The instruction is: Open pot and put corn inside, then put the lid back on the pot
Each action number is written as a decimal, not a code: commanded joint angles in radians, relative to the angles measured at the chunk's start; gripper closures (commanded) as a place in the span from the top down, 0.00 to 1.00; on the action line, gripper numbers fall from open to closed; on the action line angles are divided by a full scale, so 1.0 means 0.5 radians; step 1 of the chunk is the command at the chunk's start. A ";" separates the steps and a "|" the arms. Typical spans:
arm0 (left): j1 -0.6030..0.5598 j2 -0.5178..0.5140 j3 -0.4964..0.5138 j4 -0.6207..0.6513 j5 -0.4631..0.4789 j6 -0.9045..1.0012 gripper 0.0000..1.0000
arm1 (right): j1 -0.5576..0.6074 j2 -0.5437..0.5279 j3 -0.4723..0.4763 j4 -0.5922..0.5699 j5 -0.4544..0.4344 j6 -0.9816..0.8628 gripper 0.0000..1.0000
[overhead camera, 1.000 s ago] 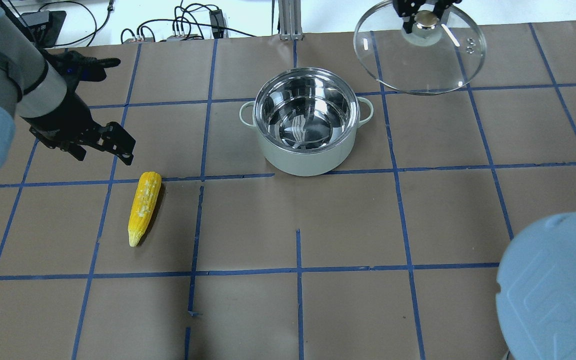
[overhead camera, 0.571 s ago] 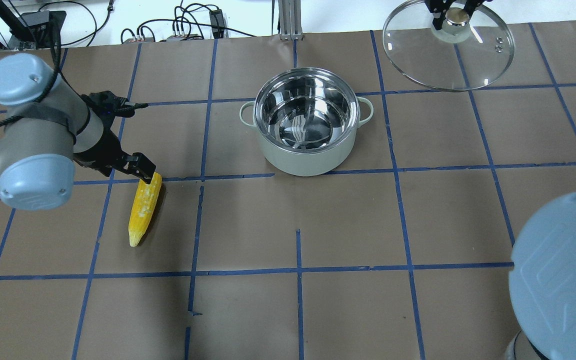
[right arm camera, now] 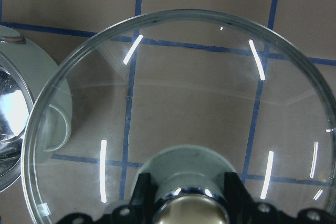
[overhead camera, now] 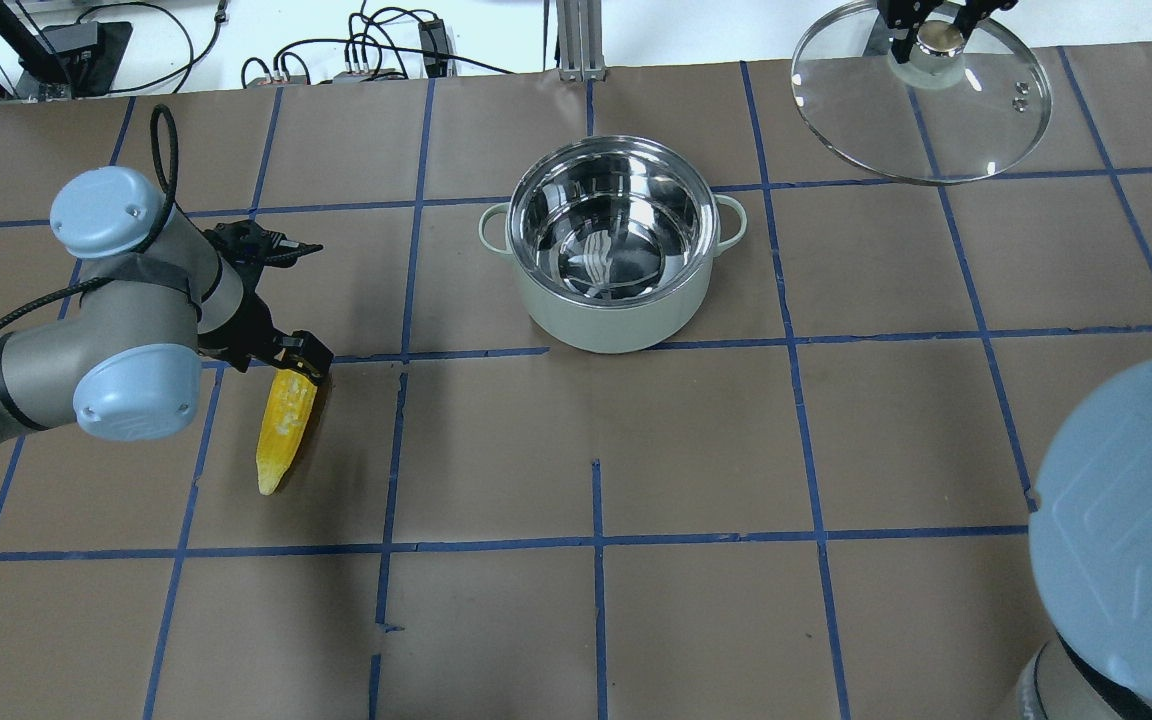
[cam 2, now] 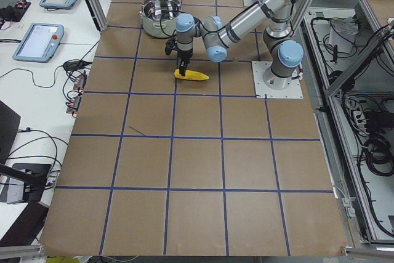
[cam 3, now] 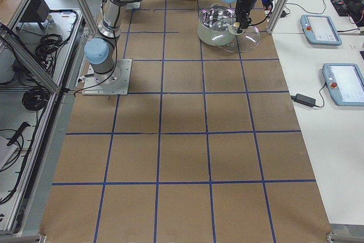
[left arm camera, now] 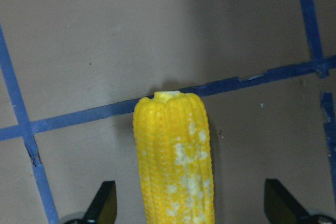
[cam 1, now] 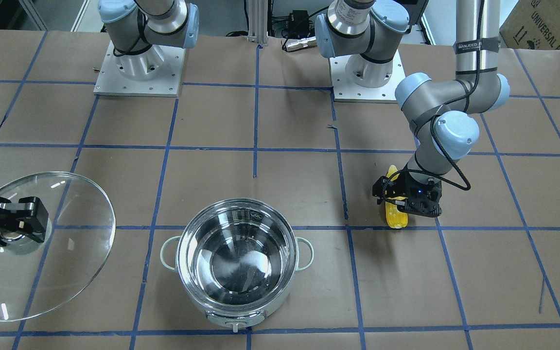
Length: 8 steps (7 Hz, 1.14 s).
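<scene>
L gripper (overhead camera: 303,360) over corn (overhead camera: 281,435) blunt end, jaws apart, straddling it, no grip yet. corn lies flat on table (overhead camera: 496,450), well left of pot (overhead camera: 616,318). pot open, empty. lid (overhead camera: 896,120) held up far right, R gripper (overhead camera: 939,35) clamped on its knob (right arm camera: 191,208). done: lid off. todo: grab corn, drop in, re-lid. count: 1 corn, 1 pot, 1 lid.

Bright, even light from above fills every view. The surface (overhead camera: 496,450) looks matte and evenly lit. The pot (overhead camera: 612,240) mirrors white streaks in its steel lining, and the lid (right arm camera: 178,103) carries short bright bars around its dome. The corn (overhead camera: 286,425) casts a thin soft shadow toward 3 o'clock. In the left wrist view the left tool (left arm camera: 191,208) blurs at 5 and 7 o'clock.
</scene>
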 commanded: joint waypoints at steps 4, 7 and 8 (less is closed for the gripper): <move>-0.034 0.086 0.081 -0.185 -0.009 -0.181 0.17 | 0.002 0.002 -0.003 0.003 0.003 0.000 0.05; -0.414 0.115 0.785 -0.884 -0.077 -0.574 0.17 | 0.011 0.002 -0.003 0.003 0.006 -0.003 0.05; -0.521 0.020 1.076 -1.093 -0.104 -0.703 0.17 | 0.014 0.008 0.000 0.003 0.009 -0.003 0.05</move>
